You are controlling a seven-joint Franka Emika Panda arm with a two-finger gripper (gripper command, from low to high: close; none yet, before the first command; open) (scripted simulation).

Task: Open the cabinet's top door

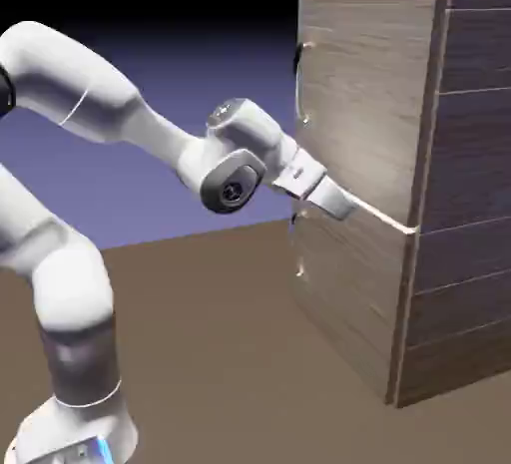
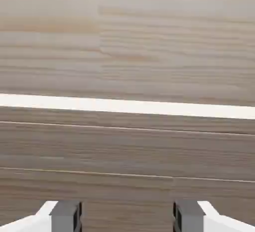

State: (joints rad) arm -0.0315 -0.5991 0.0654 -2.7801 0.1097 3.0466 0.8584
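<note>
Wood-grain fills most of what we see: the cabinet (image 1: 439,183) stands at the right of the exterior view, and its top door (image 1: 364,103) takes the upper part of the front, a pale edge marking its lower border. We judge the door a stiff, hinged panel, not fragile, smooth on its face, so the small metal handle (image 1: 300,83) near the door's upper left is where we would take hold. Our gripper (image 1: 337,203) sits mid-frame by the seam between the two doors, well below that handle, jaws spread and grasping nothing; in the hand view only wood shows between the fingertips (image 2: 67,215). Both doors look shut, so we cannot see any contents.
</note>
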